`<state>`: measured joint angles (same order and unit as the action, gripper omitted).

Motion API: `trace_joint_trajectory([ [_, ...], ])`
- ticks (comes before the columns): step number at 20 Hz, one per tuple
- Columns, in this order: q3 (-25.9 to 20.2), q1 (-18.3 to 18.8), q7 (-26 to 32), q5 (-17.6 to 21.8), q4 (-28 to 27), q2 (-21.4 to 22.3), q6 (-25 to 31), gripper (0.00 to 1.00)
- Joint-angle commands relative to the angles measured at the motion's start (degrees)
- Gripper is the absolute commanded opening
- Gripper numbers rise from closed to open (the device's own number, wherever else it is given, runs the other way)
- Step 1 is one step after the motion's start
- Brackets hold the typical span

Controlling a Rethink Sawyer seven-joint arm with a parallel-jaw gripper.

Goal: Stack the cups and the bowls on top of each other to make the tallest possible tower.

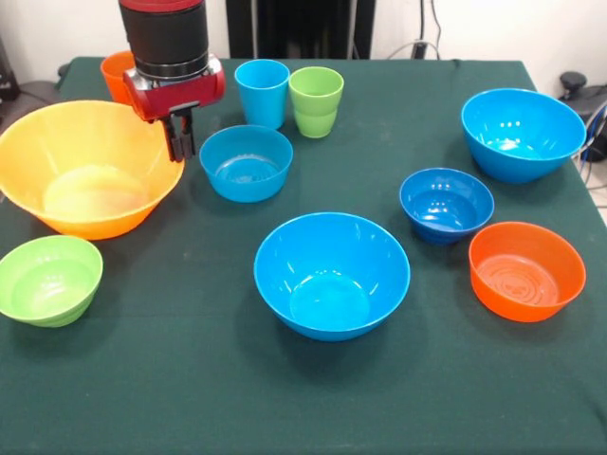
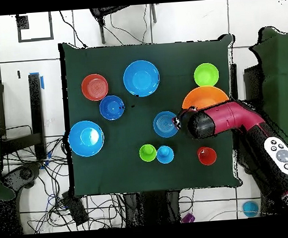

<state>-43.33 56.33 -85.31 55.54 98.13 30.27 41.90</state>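
A: Since the claw [image 1: 181, 142] hangs narrow and empty at the yellow-orange bowl's [image 1: 81, 171] rim, it should widen before dropping.
B: Agreed. It should pinch the rim wall squarely, then lift straight off the worktop [image 1: 190, 379].

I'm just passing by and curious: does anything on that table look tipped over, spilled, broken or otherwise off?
Nothing stands out. All seven bowls, such as the big yellow-orange bowl and the orange bowl, sit upright and apart on the green table, and the three cups stand upright at the far side. The claw hangs at the yellow-orange bowl's rim.
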Motion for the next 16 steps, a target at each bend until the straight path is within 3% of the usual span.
trace_joint_trajectory([
  [1,2.9,-2.1,9.7,2.1,-0.8,-0.5,2.0,0.0],
  [16,2.6,-2.1,9.4,2.5,-0.7,-1.0,0.6,0.0],
])
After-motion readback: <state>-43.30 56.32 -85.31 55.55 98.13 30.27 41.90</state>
